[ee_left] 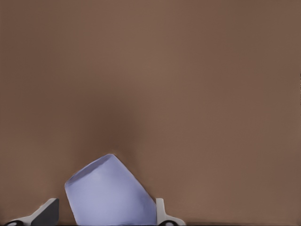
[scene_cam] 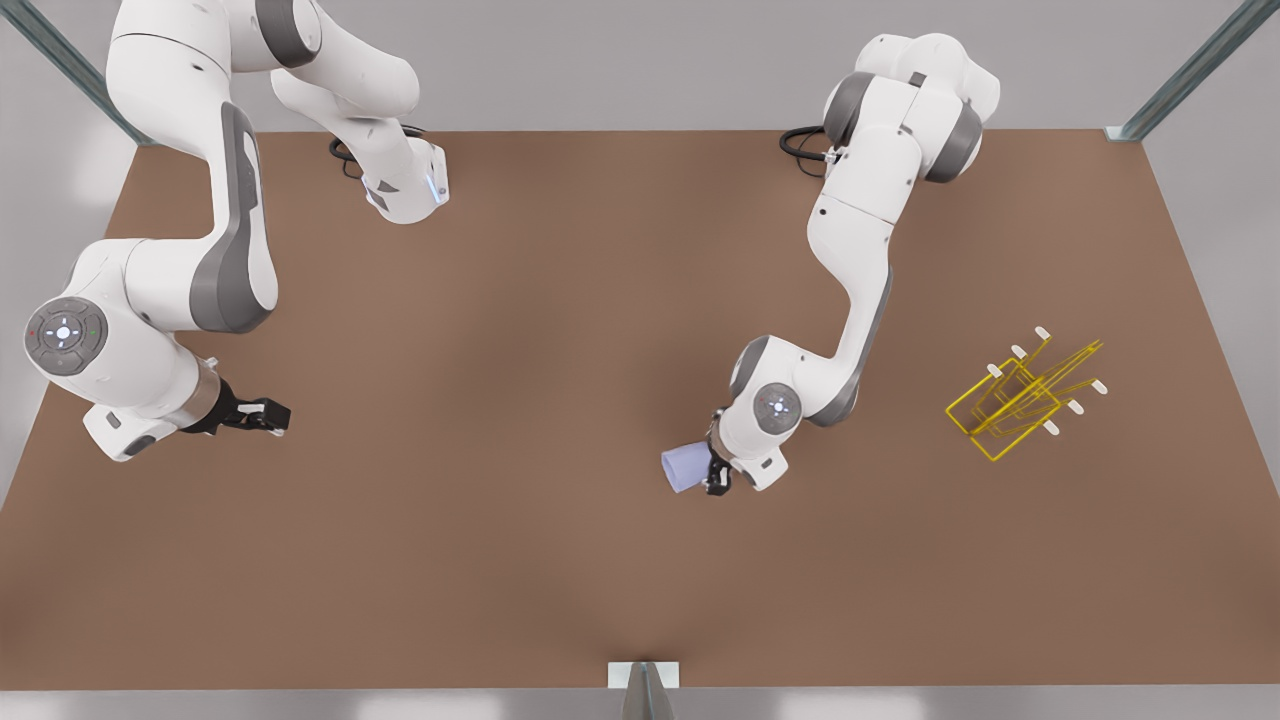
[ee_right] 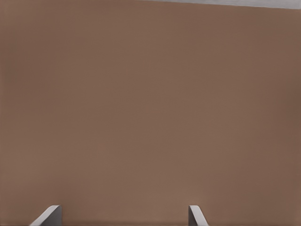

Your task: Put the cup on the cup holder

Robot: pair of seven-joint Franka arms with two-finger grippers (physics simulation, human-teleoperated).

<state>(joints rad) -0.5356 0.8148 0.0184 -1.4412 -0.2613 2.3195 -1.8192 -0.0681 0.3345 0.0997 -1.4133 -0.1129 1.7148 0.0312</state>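
The pale lavender-blue cup [scene_cam: 683, 468] is tilted on its side, sticking out toward the front view's left, just right of the table's middle. My left gripper [scene_cam: 712, 472] is shut on it. In the left wrist view the cup [ee_left: 110, 195] sits between the two fingertips [ee_left: 162, 215] over bare brown table. The yellow wire cup holder [scene_cam: 1020, 400] with white-tipped prongs stands well off at the front view's right, apart from the cup. My right gripper [scene_cam: 265, 415] waits open at the front view's left, its fingers [ee_right: 196, 215] holding nothing.
The brown table [scene_cam: 520, 330] stretches wide between the two arms. Both arm bases stand at the far edge. Metal frame posts [scene_cam: 1190, 70] rise at the far corners, and a small bracket [scene_cam: 643, 680] sits at the near edge.
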